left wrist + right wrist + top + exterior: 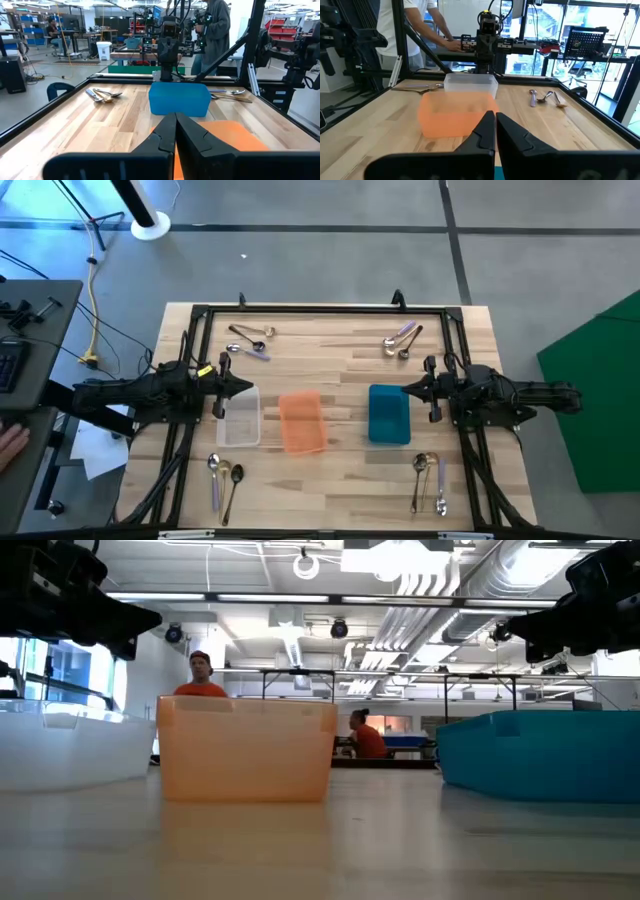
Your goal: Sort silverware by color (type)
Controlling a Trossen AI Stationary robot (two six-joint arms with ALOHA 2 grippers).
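Sorting has not begun, judging by the layout. Seen from above, all the spoons lie on the counter (340,375) in four clusters: one at 11 o'clock (250,340), one at 1 o'clock (400,340), one at 7 o'clock (224,480) and one at 5 o'clock (429,480). The three trays in the middle row, clear (239,416), orange (301,421) and blue (389,414), appear to hold nothing.

The left gripper (243,388) hovers at 9 o'clock by the clear tray, clenched and grasping nothing. The right gripper (407,390) hovers at 3 o'clock by the blue tray, likewise clenched and empty-handed.

The step in hand is choosing a first spoon. Next, an arm must release its fingers, swing out to a near cluster and descend over a single handle, since the spoons touch or overlap.
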